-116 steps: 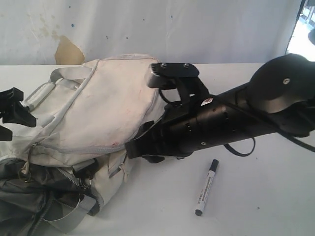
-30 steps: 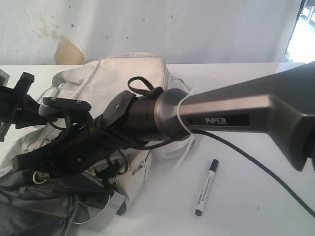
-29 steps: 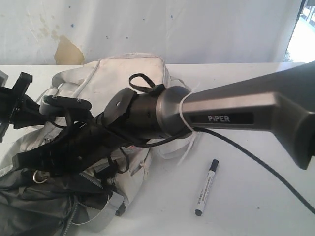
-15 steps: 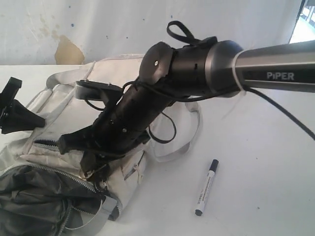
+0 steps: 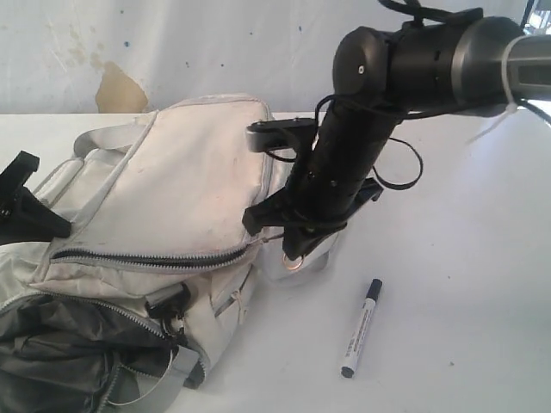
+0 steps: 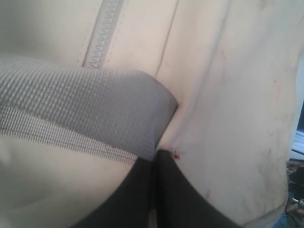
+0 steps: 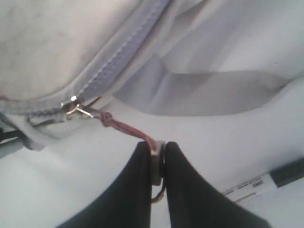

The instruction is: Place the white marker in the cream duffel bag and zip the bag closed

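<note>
Cream duffel bag (image 5: 172, 189) gaping at its near end, white marker (image 5: 361, 329) outside it.
Bag lies on its side on the table (image 5: 465, 284), cream fabric with faint pinkish stains, grey webbing handles, and a dark-toothed zip line across the front face. The near-left end sags open onto dark lining (image 5: 52, 344). A zip pull (image 7: 156, 156) (metal ring on a reddish cord) is drawn taut from its slider. Marker lies flat near the bag's right corner without touching it, black cap pointing away, label up.
</note>
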Robot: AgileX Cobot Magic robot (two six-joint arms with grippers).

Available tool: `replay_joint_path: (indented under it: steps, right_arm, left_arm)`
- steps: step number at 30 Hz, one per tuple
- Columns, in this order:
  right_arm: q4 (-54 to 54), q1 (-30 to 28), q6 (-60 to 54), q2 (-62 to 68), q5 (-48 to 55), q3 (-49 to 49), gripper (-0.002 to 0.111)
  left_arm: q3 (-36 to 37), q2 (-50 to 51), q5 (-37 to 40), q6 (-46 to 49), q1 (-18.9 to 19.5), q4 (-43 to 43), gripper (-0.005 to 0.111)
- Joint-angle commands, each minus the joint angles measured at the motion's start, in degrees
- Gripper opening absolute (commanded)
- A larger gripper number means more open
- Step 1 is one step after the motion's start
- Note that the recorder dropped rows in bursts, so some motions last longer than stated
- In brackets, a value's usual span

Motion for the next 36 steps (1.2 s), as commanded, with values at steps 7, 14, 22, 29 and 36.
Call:
replay_joint_path:
  steps: [7,14,22,29,36]
  right_arm:
    - [-2.0,-5.1,0.3,-0.6,-10.4,-0.1,0.0]
    - [-0.3,-5.1,-0.1,-0.6,-8.9,-0.1,0.0]
    - [-0.3,-5.1,-0.2,-0.6,-8.8,-0.1,0.0]
    - [-0.3,-5.1,-0.2,-0.6,-9.2,-0.1,0.0]
    - [-0.3,-5.1,-0.2,-0.6,-9.2,-0.1,0.0]
  left_arm:
    - [-0.4,-0.6,-2.1,7.9,0.5,0.8,0.0]
    - [-0.4,-4.4,-7.9,15.8,0.5,-0.6,0.018]
    - [-0.4,-6.8,-3.9,23.7,0.3,-6.0,0.057]
    - [-0.4,-9.4,-0.8,32.7,-6.8,-5.9,0.058]
    - [-0.4,-11.5,-5.4,37.2,-18.8,-3.4,0.058]
